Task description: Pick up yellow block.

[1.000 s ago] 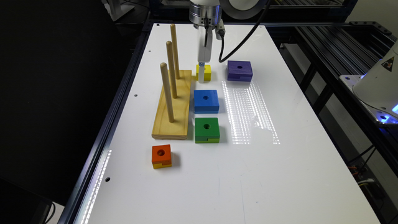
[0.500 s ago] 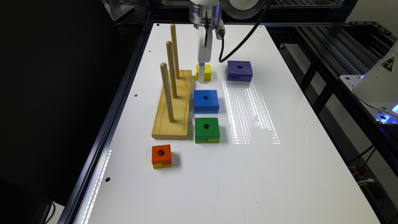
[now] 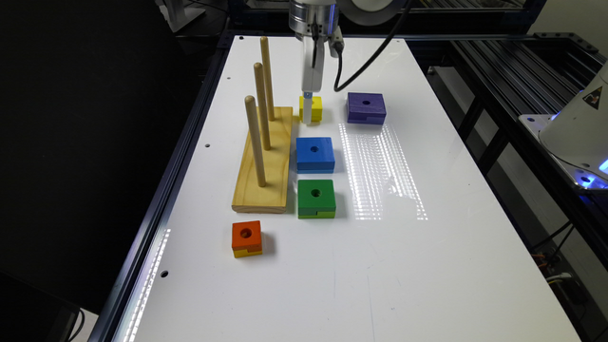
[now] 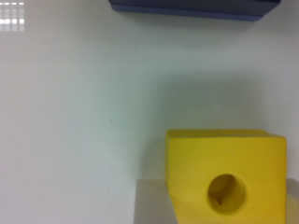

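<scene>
The yellow block (image 3: 315, 105) is a small all-yellow cube with a round hole in its top. It is held just above the white table (image 3: 380, 266) between the wooden peg stand and the purple block. My gripper (image 3: 308, 113) reaches straight down onto it from above. In the wrist view the yellow block (image 4: 224, 158) sits between my two grey fingers (image 4: 152, 203), which lie against its opposite sides, so the gripper (image 4: 229, 207) is shut on the block. The block has just left the table.
A wooden base with three upright pegs (image 3: 264, 159) stands close to the block on the exterior view's left. A purple block (image 3: 365, 107) (image 4: 196, 5) lies on its right. Blue (image 3: 315, 153), green (image 3: 316, 197) and orange-topped (image 3: 246, 237) blocks lie nearer the camera.
</scene>
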Tool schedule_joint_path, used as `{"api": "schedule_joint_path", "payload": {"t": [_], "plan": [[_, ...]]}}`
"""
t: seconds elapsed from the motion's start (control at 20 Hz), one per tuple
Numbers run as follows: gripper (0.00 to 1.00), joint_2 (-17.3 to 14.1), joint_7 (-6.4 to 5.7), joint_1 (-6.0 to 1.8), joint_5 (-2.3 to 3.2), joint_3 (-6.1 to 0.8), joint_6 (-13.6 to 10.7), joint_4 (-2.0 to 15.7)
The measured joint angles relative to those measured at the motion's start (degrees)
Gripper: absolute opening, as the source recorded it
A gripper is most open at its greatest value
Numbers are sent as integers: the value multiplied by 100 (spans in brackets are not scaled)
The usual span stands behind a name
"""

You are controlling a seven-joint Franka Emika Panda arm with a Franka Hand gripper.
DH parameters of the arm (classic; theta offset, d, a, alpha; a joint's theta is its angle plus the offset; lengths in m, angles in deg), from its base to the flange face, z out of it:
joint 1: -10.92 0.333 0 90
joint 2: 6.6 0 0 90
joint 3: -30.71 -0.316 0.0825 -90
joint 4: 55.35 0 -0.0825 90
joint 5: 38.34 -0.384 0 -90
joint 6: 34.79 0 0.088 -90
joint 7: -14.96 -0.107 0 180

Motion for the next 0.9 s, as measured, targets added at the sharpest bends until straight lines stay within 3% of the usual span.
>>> {"api": "schedule_joint_path", "payload": {"t": [0.2, 0.65, 0.9], "plan": [[0, 394, -1, 2, -4, -6, -442, -12], [0, 529, -3, 6, -5, -14, -541, -50], [0, 974, -3, 7, -11, -18, -963, -47]]}}
